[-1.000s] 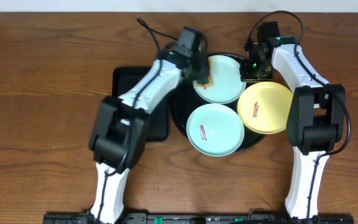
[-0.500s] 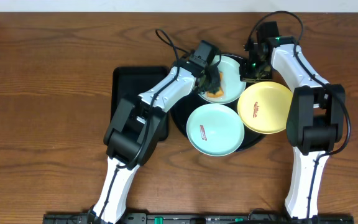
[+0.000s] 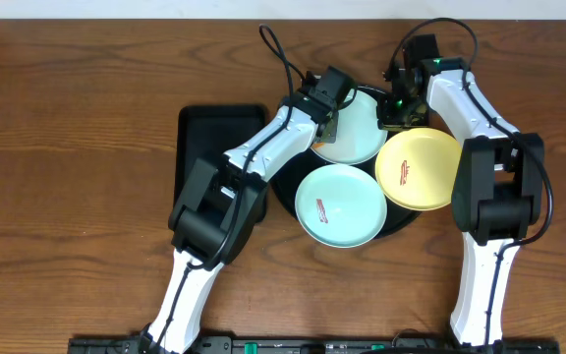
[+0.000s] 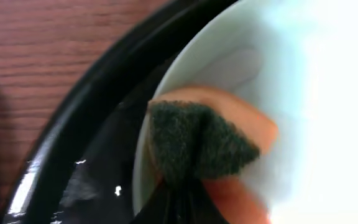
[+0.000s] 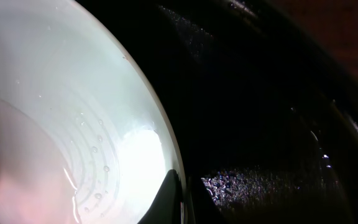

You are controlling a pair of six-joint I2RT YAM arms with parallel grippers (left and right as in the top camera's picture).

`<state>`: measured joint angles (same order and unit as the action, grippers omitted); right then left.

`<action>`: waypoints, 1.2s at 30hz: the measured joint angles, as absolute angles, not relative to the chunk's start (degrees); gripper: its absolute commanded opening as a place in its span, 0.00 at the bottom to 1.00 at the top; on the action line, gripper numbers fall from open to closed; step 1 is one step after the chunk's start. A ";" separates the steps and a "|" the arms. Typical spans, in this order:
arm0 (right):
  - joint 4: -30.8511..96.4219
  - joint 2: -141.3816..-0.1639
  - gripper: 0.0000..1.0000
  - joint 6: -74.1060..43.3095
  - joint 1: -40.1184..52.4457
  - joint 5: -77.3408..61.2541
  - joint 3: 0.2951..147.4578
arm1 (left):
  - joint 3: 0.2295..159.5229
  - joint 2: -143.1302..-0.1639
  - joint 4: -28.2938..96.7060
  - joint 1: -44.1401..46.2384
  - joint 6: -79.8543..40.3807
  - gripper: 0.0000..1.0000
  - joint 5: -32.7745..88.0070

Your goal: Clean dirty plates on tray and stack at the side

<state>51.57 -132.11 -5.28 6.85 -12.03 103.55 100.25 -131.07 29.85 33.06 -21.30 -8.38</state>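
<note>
Toward the middle of the desk, on the tray (image 3: 285, 185), the near blue plate (image 3: 340, 205) lies flat, its smear showing. Beside it, toward the right edge, the yellow plate (image 3: 419, 169) overhangs the tray's rim. Farther back, the left gripper (image 3: 328, 118) is clamped on a sponge (image 4: 197, 140) and presses it on the far plate (image 3: 357, 133) at its left rim. The right gripper (image 3: 399, 106) pinches that plate's right rim.

On the round tray (image 3: 283, 187), the rear plate (image 3: 357, 133) lies behind the front plate (image 3: 340, 205), with the right plate (image 3: 419, 169) beside them. The rectangular tray (image 3: 209, 133) lies to the left.
</note>
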 measured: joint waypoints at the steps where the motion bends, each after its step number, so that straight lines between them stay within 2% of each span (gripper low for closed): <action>1: 51.66 -132.09 0.01 -5.30 6.83 -11.97 103.55 | 100.25 -131.17 28.64 32.93 -22.70 0.08 -6.85; 7: 52.12 -132.03 0.01 -5.48 6.83 -11.66 103.55 | 100.42 -133.25 19.49 32.32 -34.52 0.08 5.54; 11: 52.31 -132.00 0.01 -5.48 6.83 -11.51 103.55 | 101.51 -134.82 17.80 32.32 -40.03 0.08 11.92; 19: 52.27 -131.98 0.01 -5.50 6.83 -11.53 103.55 | 102.96 -134.89 24.03 32.29 -38.83 0.08 15.88; 22: 52.07 -131.98 0.01 -5.48 6.83 -11.73 103.57 | 104.66 -134.32 31.88 32.64 -35.00 0.07 10.31; 26: 52.05 -131.98 0.01 -5.48 6.83 -11.75 103.55 | 104.97 -133.53 37.32 33.78 -29.71 0.07 -2.76; 36: 52.90 -131.98 0.01 -5.56 7.66 -13.39 103.57 | 104.68 -134.58 35.99 35.77 -18.33 0.08 -22.72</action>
<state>52.90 -131.98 -5.56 7.66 -13.39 103.57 104.68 -134.58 35.99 35.77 -18.33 -22.72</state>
